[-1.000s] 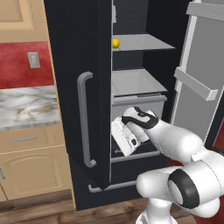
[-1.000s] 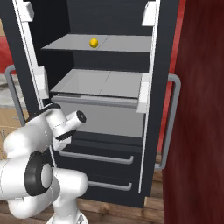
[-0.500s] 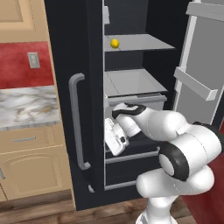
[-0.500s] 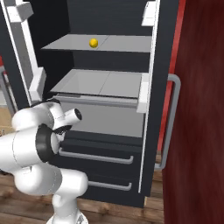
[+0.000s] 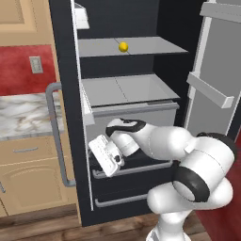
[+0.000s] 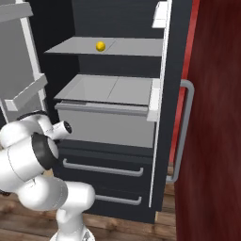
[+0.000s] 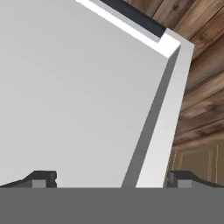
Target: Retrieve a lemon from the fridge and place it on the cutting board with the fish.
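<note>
The black fridge [image 5: 141, 19] stands with both doors open. The small yellow lemon [image 5: 123, 46] [image 6: 100, 46] lies on the upper grey shelf. My gripper [image 5: 96, 157] is low, well below the lemon, against the inner edge of the left door [image 5: 66, 103]. In the hand view, its fingertips [image 7: 43, 178] stand wide apart, the gripper [image 7: 111, 179] is open, and the door's white inner face and edge lie between them. Nothing is held. The cutting board and the fish are out of view.
A grey crisper bin [image 5: 132, 94] sits under the shelf, with two black drawers [image 6: 103, 169] below. The right door [image 5: 216, 84] hangs open with a shelf on it. A marble counter [image 5: 23, 120] over tan cabinets [image 5: 28, 179] lies left.
The left fridge door has swung further open to the left. My hand has moved left and down along with its inner edge. The lemon has not moved.
</note>
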Controlling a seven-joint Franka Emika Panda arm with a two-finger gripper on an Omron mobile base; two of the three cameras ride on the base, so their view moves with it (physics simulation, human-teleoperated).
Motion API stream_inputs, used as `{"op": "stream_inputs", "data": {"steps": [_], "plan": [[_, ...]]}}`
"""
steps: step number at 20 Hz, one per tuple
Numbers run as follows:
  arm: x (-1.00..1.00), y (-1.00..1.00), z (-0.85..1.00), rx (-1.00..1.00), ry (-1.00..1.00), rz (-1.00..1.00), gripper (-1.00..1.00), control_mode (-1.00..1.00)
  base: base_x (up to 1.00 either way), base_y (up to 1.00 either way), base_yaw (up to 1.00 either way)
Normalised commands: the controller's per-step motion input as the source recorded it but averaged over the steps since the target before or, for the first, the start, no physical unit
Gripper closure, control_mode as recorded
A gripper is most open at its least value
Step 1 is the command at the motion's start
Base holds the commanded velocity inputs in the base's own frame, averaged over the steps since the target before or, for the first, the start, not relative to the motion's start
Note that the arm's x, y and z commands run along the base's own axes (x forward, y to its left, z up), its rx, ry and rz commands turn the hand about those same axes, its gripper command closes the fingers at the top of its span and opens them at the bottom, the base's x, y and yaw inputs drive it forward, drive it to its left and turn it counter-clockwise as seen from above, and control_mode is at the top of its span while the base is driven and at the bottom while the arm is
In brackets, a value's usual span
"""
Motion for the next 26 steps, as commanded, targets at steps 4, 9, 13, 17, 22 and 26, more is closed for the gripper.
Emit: {"op": "stream_inputs", "data": {"steps": [4,9,13,17,22,26], "plan": [[-0.21,0.76,0.00,-0.01,0.00,0.00,-1.00,-1.00,0.00,0.00,0.00],[0.02,-0.08,0.02,-0.07,0.01,0.00,-1.00,-1.00,0.00,0.00,0.00],[0.00,-0.67,0.16,-0.06,0.00,0.00,-1.00,-1.00,0.00,0.00,0.00],[0.00,-0.98,0.11,-0.19,-0.14,0.06,-1.00,-1.00,0.00,0.00,0.00],[0.00,-1.00,0.39,-0.38,-0.25,0.25,-1.00,-1.00,0.00,0.00,0.00],[0.00,-0.87,0.59,-0.52,-0.20,0.43,-1.00,-1.00,0.00,0.00,0.00]]}}
